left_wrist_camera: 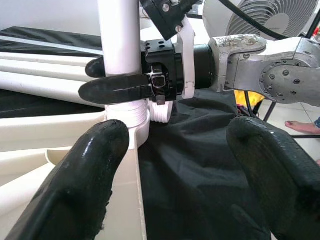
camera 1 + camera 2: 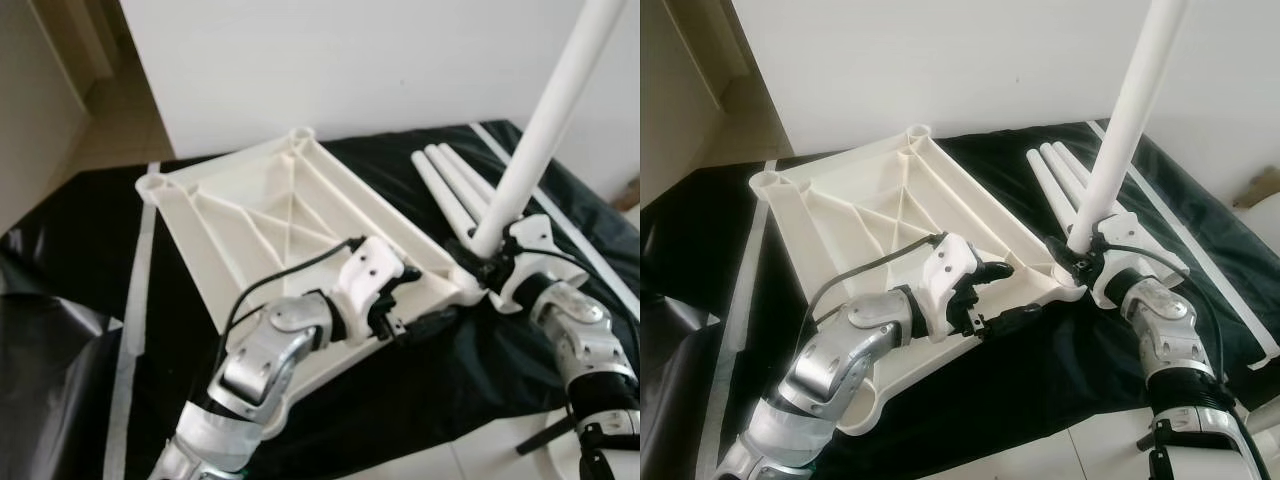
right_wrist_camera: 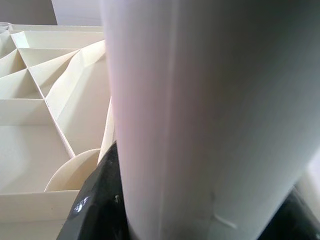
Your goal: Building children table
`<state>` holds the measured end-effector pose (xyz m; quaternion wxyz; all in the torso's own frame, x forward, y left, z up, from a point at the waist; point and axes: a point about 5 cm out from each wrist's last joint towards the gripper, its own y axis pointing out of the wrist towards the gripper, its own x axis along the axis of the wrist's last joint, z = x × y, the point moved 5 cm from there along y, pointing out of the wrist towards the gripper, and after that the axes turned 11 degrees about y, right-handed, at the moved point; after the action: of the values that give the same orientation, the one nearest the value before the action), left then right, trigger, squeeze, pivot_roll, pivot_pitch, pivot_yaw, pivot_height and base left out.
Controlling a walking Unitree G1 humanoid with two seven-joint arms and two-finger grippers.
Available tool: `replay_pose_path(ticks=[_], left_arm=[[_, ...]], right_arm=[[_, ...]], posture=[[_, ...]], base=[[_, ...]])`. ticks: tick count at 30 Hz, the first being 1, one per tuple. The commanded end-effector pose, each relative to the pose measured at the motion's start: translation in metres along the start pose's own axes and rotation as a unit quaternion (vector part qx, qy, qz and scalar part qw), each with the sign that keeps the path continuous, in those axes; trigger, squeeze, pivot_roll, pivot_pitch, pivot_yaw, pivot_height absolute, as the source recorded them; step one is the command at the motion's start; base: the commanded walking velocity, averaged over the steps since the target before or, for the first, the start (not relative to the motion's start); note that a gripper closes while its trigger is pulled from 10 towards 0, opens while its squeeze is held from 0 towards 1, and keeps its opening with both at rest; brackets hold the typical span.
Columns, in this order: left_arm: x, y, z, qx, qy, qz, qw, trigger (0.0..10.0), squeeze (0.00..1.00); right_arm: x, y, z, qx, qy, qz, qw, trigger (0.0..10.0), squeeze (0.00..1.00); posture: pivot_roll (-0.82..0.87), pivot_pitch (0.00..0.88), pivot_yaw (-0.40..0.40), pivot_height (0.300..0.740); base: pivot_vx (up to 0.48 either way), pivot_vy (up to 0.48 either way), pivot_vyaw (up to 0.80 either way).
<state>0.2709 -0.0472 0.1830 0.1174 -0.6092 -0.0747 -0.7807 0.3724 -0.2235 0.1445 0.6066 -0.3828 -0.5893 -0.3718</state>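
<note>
**Right gripper clamps table leg at corner socket**

Your right gripper (image 1: 125, 80) has its two black fingers closed around a white table leg (image 2: 548, 120), low on the tube, just above its threaded end. The leg stands nearly upright, leaning a little to the robot's right, with its base set in the corner socket (image 2: 470, 285) of the tabletop (image 2: 270, 220). In the left wrist view you see the thread sitting partly in the socket; how far it is seated cannot be told.

The cream tabletop lies upside down on a black sheet (image 2: 80, 240), its ribbed underside facing up, with diagonal ribs crossing in the middle. Two more round sockets show at its far corners (image 2: 300, 133) and (image 2: 152, 186). The side nearer the robot looks raised off the sheet.

Your left gripper (image 2: 992, 300) lies over the tabletop's near edge, close to the same corner. Its fingers (image 1: 75, 185) are spread apart and hold nothing, pointing toward the right gripper and the leg's base.

Three spare legs (image 2: 452, 185) lie side by side on the sheet, just beyond the corner socket, touching one another. A white wall (image 2: 350, 60) rises behind the work area. A fan (image 1: 260, 17) stands in the background of the left wrist view, and a person's bare foot (image 1: 302, 127) rests on the floor at the edge.
</note>
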Motion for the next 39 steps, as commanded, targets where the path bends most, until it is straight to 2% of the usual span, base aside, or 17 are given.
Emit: replay_pose_path(ticks=[1, 6, 7, 12, 15, 17, 22, 24, 25, 27, 29, 32, 33, 34, 36, 37, 39], left_arm=[[-0.001, 0.001, 0.005, 0.023, 0.000, 0.010, 1.000, 10.0, 0.00], [0.000, 0.000, 0.006, 0.024, -0.002, 0.007, 1.000, 10.0, 0.00], [0.000, 0.000, 0.006, 0.023, -0.002, 0.006, 1.000, 10.0, 0.00], [0.000, 0.001, 0.006, 0.022, -0.002, 0.007, 1.000, 10.0, 0.00], [-0.003, 0.001, 0.008, 0.024, -0.004, 0.009, 1.000, 10.0, 0.00], [-0.006, -0.001, 0.010, 0.030, -0.005, 0.014, 0.999, 10.0, 0.00], [-0.007, -0.002, 0.011, 0.032, -0.006, 0.015, 0.999, 10.0, 0.00], [-0.008, -0.004, 0.015, 0.039, -0.008, 0.016, 0.999, 10.0, 0.00], [-0.008, -0.006, 0.018, 0.046, -0.011, 0.016, 0.999, 10.0, 0.00], [-0.008, -0.006, 0.018, 0.046, -0.011, 0.016, 0.999, 10.0, 0.00], [-0.009, -0.011, 0.023, 0.057, -0.014, 0.017, 0.998, 10.0, 0.00], [-0.010, -0.012, 0.024, 0.059, -0.015, 0.017, 0.998, 10.0, 0.00], [-0.010, -0.014, 0.024, 0.062, -0.015, 0.017, 0.998, 10.0, 0.00], [-0.010, -0.014, 0.024, 0.062, -0.015, 0.016, 0.998, 10.0, 0.00], [-0.010, -0.014, 0.024, 0.062, -0.015, 0.016, 0.998, 10.0, 0.00], [-0.009, -0.014, 0.024, 0.062, -0.015, 0.015, 0.998, 10.0, 0.00], [-0.009, -0.014, 0.024, 0.062, -0.015, 0.015, 0.998, 10.0, 0.00]], right_arm=[[-0.014, -0.006, -0.005, 0.001, 0.010, 0.030, 0.999, 0.0, 0.00], [-0.025, -0.011, -0.007, -0.012, 0.036, 0.041, 0.998, 0.0, 0.00], [-0.027, -0.011, -0.008, -0.021, 0.045, 0.039, 0.998, 9.8, 0.00], [-0.028, -0.008, -0.010, -0.055, 0.066, 0.031, 0.996, 10.0, 0.00], [-0.028, -0.004, -0.013, -0.096, 0.072, 0.024, 0.993, 10.0, 0.00], [-0.029, -0.001, -0.011, -0.151, 0.092, 0.017, 0.984, 10.0, 0.00], [-0.030, -0.001, -0.011, -0.172, 0.104, 0.017, 0.979, 10.0, 0.00], [-0.032, 0.002, -0.003, -0.190, 0.112, 0.017, 0.975, 10.0, 0.00], [-0.034, 0.004, 0.007, -0.209, 0.131, 0.014, 0.969, 10.0, 0.00], [-0.034, 0.004, 0.007, -0.209, 0.131, 0.014, 0.969, 10.0, 0.00], [-0.036, 0.008, 0.035, -0.265, 0.163, 0.008, 0.950, 10.0, 0.00], [-0.036, 0.008, 0.043, -0.289, 0.179, 0.007, 0.940, 10.0, 0.00], [-0.035, 0.005, 0.056, -0.333, 0.199, -0.002, 0.922, 10.0, 0.00], [-0.035, 0.003, 0.059, -0.345, 0.208, -0.006, 0.915, 10.0, 0.00], [-0.035, 0.003, 0.059, -0.345, 0.208, -0.006, 0.915, 10.0, 0.00], [-0.034, 0.001, 0.065, -0.361, 0.210, -0.009, 0.909, 10.0, 0.00], [-0.034, 0.001, 0.065, -0.361, 0.210, -0.009, 0.909, 10.0, 0.00]], posture=[[-0.09, 0.024, 0.020, 0.740], [-0.09, 0.025, 0.020, 0.740], [-0.09, 0.025, 0.020, 0.740], [-0.09, 0.026, 0.018, 0.740], [-0.09, 0.027, 0.017, 0.740], [-0.10, 0.022, 0.006, 0.740], [-0.10, 0.022, 0.006, 0.740], [-0.09, 0.018, -0.001, 0.740], [-0.09, 0.016, -0.003, 0.740], [-0.09, 0.016, -0.003, 0.740], [-0.08, 0.010, -0.015, 0.740], [-0.08, 0.008, -0.016, 0.740], [-0.08, 0.003, -0.022, 0.740], [-0.08, 0.003, -0.022, 0.740], [-0.08, 0.003, -0.022, 0.740], [-0.08, 0.002, -0.023, 0.740], [-0.08, 0.002, -0.023, 0.740]], base=[[0.000, 0.000, 0.00], [0.000, 0.000, 0.00], [0.000, 0.000, 0.00], [0.000, 0.000, 0.00], [0.000, 0.000, 0.00], [0.000, 0.000, 0.00], [0.000, 0.000, 0.00], [0.000, 0.000, 0.00], [0.000, 0.000, 0.00], [0.000, 0.000, 0.00], [0.000, 0.000, 0.00], [0.000, 0.000, 0.00], [0.000, 0.000, 0.00], [0.000, 0.000, 0.00], [0.000, 0.000, 0.00], [0.000, 0.000, 0.00], [0.000, 0.000, 0.00]])
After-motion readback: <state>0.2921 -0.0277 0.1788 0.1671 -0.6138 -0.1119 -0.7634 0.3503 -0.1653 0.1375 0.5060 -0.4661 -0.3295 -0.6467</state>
